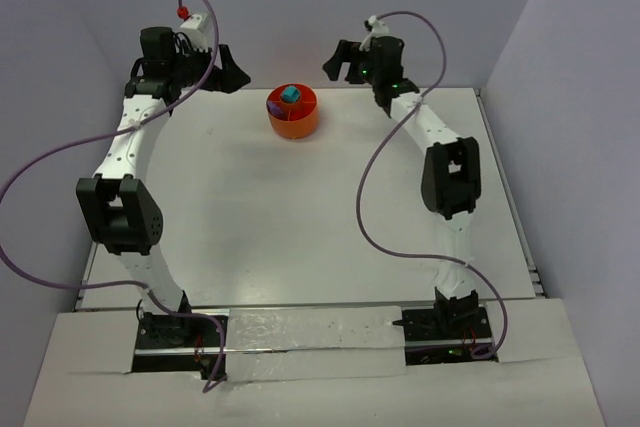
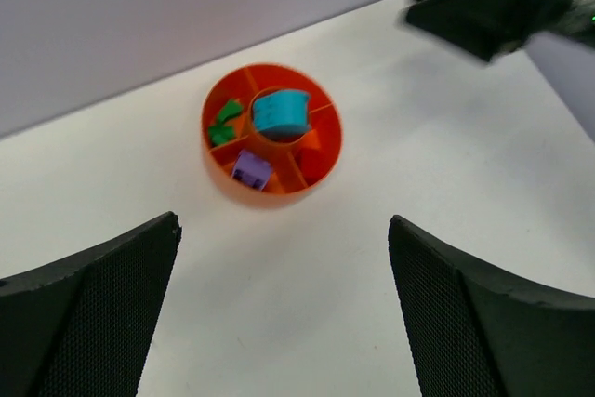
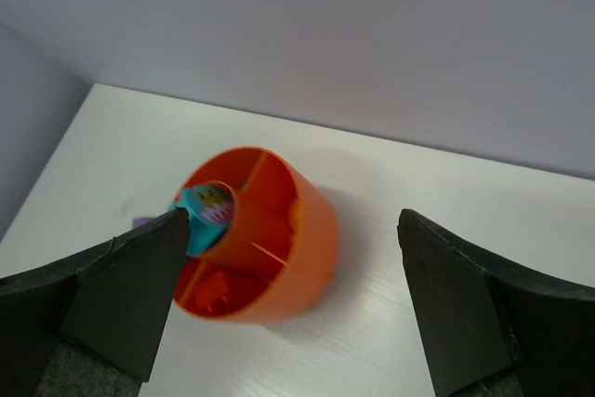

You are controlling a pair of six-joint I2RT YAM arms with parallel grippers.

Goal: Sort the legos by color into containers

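Observation:
The round orange tub (image 1: 293,127) stands at the back middle of the table between both grippers. In the left wrist view the tub (image 2: 323,166) holds a teal-blue lego (image 2: 282,112) in its central ring, a green lego (image 2: 223,123) in a left compartment, a purple lego (image 2: 251,169) in a near compartment and an orange lego (image 2: 310,141) on the right. My left gripper (image 2: 284,222) is open and empty, short of the tub. My right gripper (image 3: 293,216) is open too, with the tub (image 3: 307,267) beneath and beyond its fingers. The teal lego (image 3: 206,211) and an orange lego (image 3: 214,290) show there.
The back wall runs close behind the tub, and a side wall stands at the table's right. In the left wrist view the right gripper (image 2: 502,2) shows dark and blurred at the upper right. Purple cables (image 1: 375,217) hang from both arms over the white table (image 1: 300,237).

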